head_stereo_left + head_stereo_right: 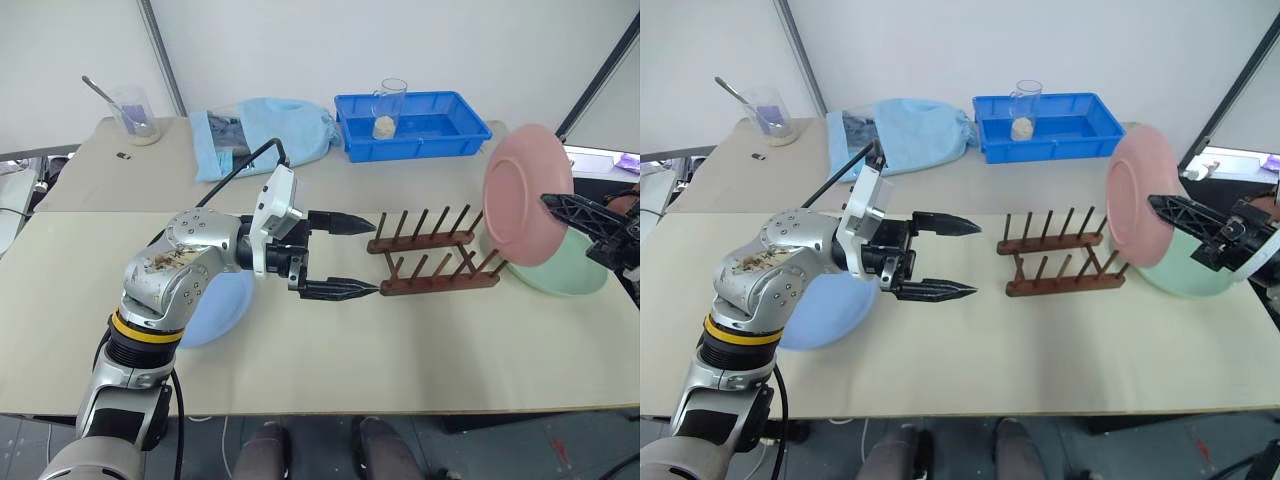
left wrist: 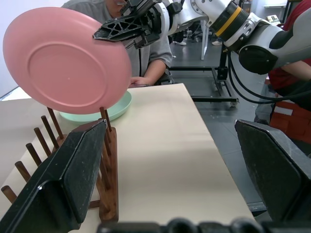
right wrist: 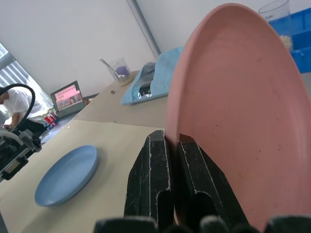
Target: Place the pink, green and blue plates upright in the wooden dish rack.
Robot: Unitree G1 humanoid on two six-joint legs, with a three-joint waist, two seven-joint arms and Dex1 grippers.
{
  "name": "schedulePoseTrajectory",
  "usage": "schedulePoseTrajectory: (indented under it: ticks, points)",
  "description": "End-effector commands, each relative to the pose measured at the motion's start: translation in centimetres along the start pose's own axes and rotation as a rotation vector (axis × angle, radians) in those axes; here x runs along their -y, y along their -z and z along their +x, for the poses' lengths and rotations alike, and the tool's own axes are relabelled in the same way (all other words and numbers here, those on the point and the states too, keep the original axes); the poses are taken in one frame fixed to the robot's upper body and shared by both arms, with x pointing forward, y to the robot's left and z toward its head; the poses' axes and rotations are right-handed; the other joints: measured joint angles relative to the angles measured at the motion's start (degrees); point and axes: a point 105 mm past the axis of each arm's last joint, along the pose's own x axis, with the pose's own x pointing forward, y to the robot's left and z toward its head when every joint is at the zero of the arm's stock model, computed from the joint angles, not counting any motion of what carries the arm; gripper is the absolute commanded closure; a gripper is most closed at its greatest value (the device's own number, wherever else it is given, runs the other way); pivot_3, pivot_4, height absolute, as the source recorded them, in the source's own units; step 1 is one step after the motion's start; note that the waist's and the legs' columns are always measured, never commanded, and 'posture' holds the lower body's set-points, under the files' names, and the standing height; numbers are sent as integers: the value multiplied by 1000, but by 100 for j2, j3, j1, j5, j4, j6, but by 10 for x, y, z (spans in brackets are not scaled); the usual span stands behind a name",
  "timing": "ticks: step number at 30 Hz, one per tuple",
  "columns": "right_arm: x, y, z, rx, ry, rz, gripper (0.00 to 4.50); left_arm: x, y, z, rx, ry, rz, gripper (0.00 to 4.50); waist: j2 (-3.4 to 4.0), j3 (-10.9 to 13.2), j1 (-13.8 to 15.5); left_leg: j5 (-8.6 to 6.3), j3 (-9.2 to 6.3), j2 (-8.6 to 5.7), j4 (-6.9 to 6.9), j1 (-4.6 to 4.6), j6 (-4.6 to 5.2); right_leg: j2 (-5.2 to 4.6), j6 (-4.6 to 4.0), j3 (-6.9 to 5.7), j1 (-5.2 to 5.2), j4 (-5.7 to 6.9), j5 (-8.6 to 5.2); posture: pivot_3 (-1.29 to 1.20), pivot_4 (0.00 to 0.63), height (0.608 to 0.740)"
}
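Plates: three. Your right gripper (image 3: 171, 160) pinches pink plate (image 1: 525, 195) above green plate (image 1: 570, 270); blue plate (image 3: 68, 174) flat; left gripper (image 1: 345, 255) spread, empty, at wooden dish rack (image 1: 430, 255). Left wrist view adds a seated person (image 2: 146, 53).

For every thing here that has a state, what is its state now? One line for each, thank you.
pink plate: held on edge in the air, beside the rack's right end
right gripper: shut on the pink plate's rim
left gripper: open, holding nothing, at the rack's left end
wooden dish rack: holds no plate
green plate: flat on the table
blue plate: flat on the table
glass: upright in the blue tray
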Motion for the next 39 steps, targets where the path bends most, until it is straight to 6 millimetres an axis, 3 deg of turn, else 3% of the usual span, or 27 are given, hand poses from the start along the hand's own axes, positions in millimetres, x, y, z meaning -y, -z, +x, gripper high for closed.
schedulePoseTrajectory:
  ticks: [1,8,14,20,26,30,33,39]
  points:
    - [-8,-3,3,-38,-48,-22,4453,3,-7,0,15,28,31,0,0,0,-4,0,2,0,0,1,0,0,0,2,0,0,0,0,150,740]
    - [-4,-7,12,-46,-68,-11,4453,3,-6,-1,9,40,28,0,0,0,-36,0,13,1,0,12,0,8,1,22,0,4,1,0,150,740]
    - [20,-5,10,-43,26,42,4453,5,-8,-2,19,57,23,0,0,0,-11,0,16,-1,0,8,0,9,2,29,-1,1,1,0,150,740]
    - [29,-5,9,-50,59,100,4453,5,-9,-1,24,61,27,0,0,0,-5,0,17,-2,-1,4,1,9,6,31,-3,0,1,0,150,740]
    - [31,-11,10,-12,88,66,2325,5,-9,-1,24,59,28,0,0,0,-9,0,18,-4,-1,5,1,9,8,36,-4,1,1,0,150,740]
    - [32,-27,6,50,134,11,956,4,-9,0,28,58,27,0,0,0,-4,0,20,-5,-1,4,1,9,10,39,-5,1,2,0,150,740]
    - [37,-36,-10,20,242,-155,32,5,-9,1,27,52,24,0,0,0,10,0,20,-5,-1,3,1,9,13,39,-5,0,2,0,150,740]
    - [42,16,-40,-410,260,-547,32,7,-2,7,-29,48,83,0,3,-3,56,-7,18,-13,-2,-6,11,8,49,47,-3,0,-8,0,150,740]
